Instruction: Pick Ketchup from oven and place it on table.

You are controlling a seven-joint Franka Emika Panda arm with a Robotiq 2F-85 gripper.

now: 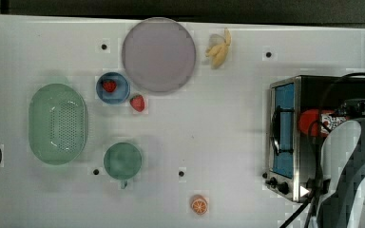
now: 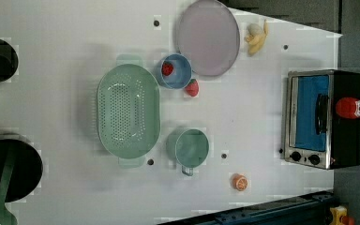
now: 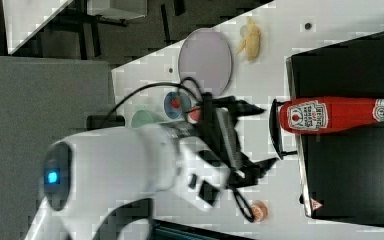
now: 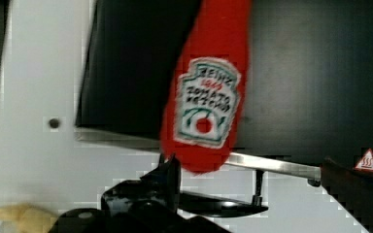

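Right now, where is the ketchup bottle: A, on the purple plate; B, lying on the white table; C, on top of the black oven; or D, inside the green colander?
C: the ketchup stands on the oven's black top, near its front edge above the door handle.

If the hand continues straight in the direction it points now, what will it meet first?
Most likely the ketchup on top of the oven. The open hand points at the bottle's base end, though depth is unclear.
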